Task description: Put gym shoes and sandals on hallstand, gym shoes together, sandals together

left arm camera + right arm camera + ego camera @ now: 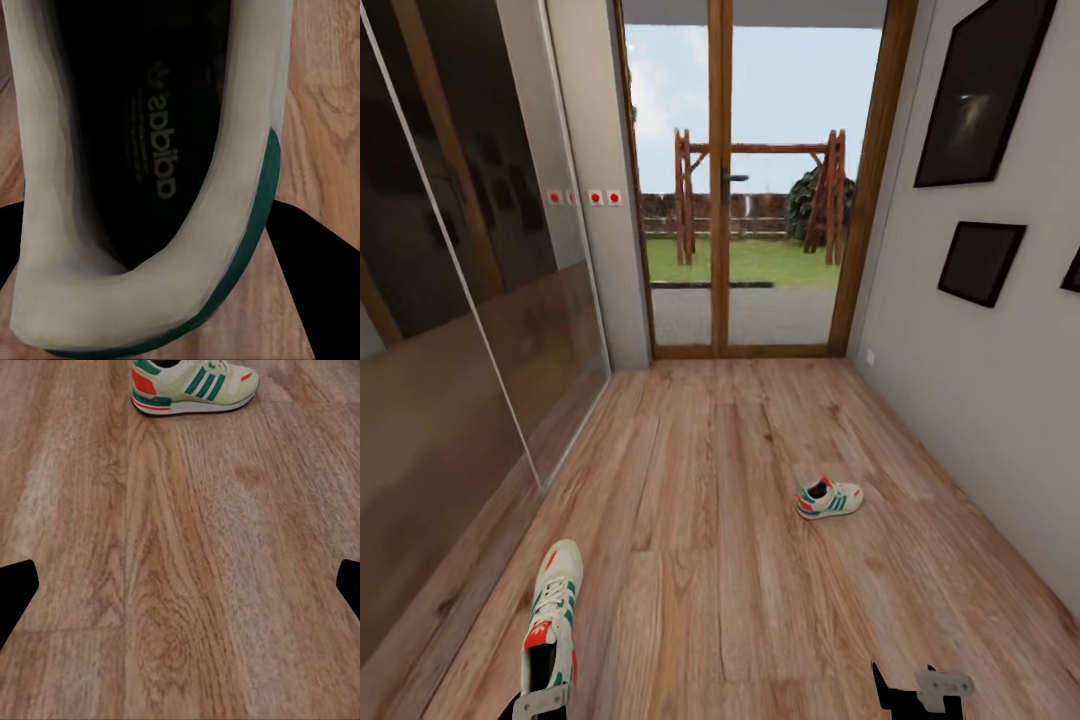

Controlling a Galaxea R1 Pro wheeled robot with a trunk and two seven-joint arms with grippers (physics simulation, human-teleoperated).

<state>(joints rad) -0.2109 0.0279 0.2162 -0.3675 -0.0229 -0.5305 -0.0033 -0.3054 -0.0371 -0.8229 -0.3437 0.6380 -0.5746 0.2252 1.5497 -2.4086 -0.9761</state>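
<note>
Nearest of all, at the lower left of the head view, one gym shoe is held up off the corridor floor, its toe pointing far down the hall and its red-orange heel tab toward the robot. From above, the left gripper clasps the shoe at that heel; its wrist view looks straight into the dark opening of the same shoe, where the printed word "adidas" under a trefoil mark reads on the insole, something the head view cannot resolve. Black fingers flank the white heel collar with its green edge. At the lower right, the right gripper hangs low over bare planks, its jaws spread wide and holding nothing, each dark fingertip at one edge of its wrist view. That view also shows the second gym shoe side-on, with green stripes and a red heel, resting on the wood; the head view places it farther off, right of centre, near the grey wall. Glass doors with wooden frames close the far end.
</note>
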